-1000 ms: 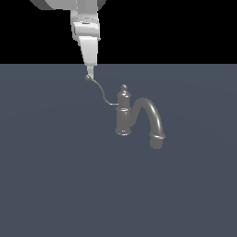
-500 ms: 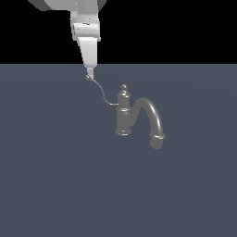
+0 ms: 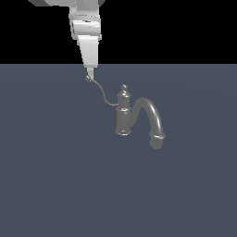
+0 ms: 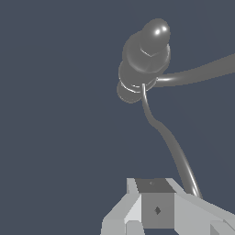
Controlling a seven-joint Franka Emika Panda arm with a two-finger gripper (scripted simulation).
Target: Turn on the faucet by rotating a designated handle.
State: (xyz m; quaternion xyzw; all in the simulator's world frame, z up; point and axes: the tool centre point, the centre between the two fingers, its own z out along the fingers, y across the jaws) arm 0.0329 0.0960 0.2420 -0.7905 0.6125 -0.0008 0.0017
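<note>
The grey faucet (image 3: 123, 115) stands upright on the dark floor, its thick arched spout (image 3: 153, 118) curving toward the exterior view's right. The thin curved handle (image 3: 103, 95) runs from the column toward the exterior view's left and ends in a small ball tip (image 3: 88, 78). My gripper (image 3: 90, 73) hangs down from above with its narrow tip right at that ball. In the wrist view the faucet (image 4: 145, 57) is seen from above, and the handle (image 4: 169, 142) sweeps down past the side of my gripper (image 4: 156, 204). The fingers are shut together with nothing between them.
A flat dark grey-blue floor (image 3: 55, 176) spreads around the faucet, with a black background behind it. No other objects are in view.
</note>
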